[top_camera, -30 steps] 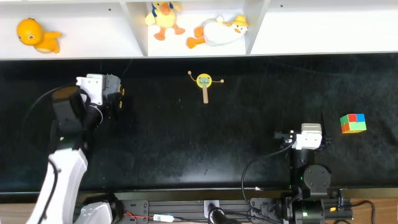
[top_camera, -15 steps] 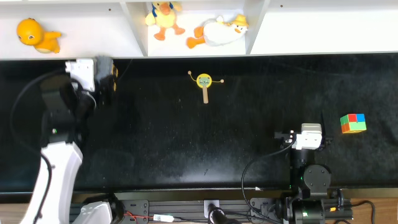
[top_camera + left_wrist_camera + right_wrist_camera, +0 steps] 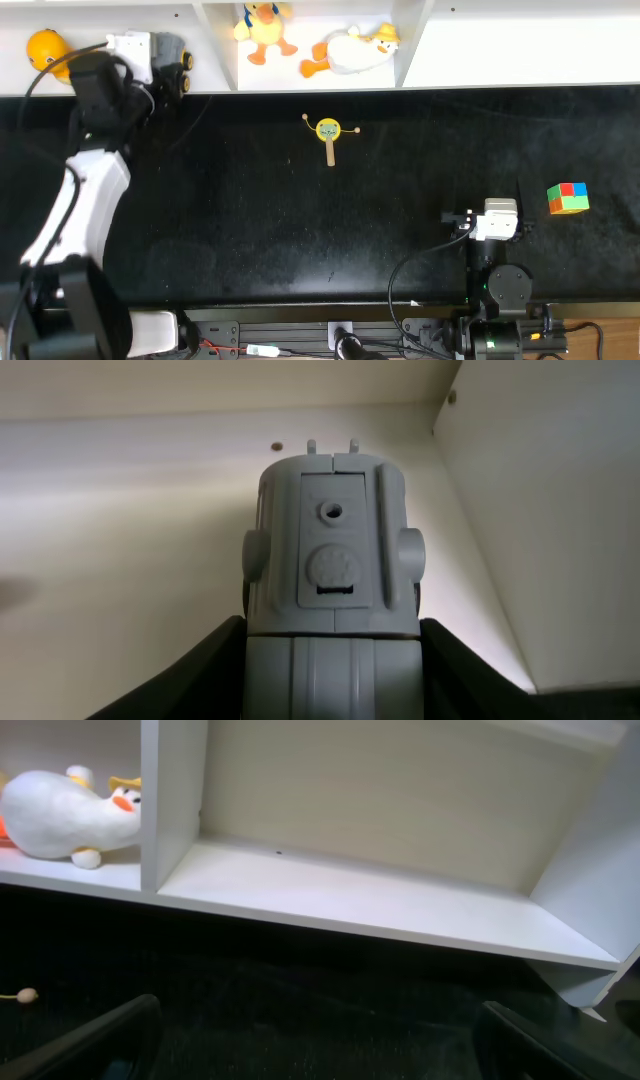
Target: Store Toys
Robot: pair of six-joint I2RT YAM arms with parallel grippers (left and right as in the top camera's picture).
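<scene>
The left gripper [image 3: 330, 665] is clenched across the flanks of the grey toy car [image 3: 330, 550], held nose-first within the shelf's left compartment [image 3: 120, 560], near its dividing wall. The car appears to be rigid, light moulded plastic. Its smooth sides may slip, so a mid-body hold clear of the wheels suits it best. The right gripper [image 3: 320, 1050] rests spread and empty

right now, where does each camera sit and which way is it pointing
Top view: fixed above, looking straight down on the black table and white shelf; both arms rise from the bottom edge.
Left wrist view: on the left arm's wrist, facing into the shelf's left compartment; left gripper shut on the grey toy.
Right wrist view: on the right arm's wrist, low over the table, facing the shelf; open right gripper at the bottom.
Shared: top and right wrist views both show the white plush duck.
</scene>
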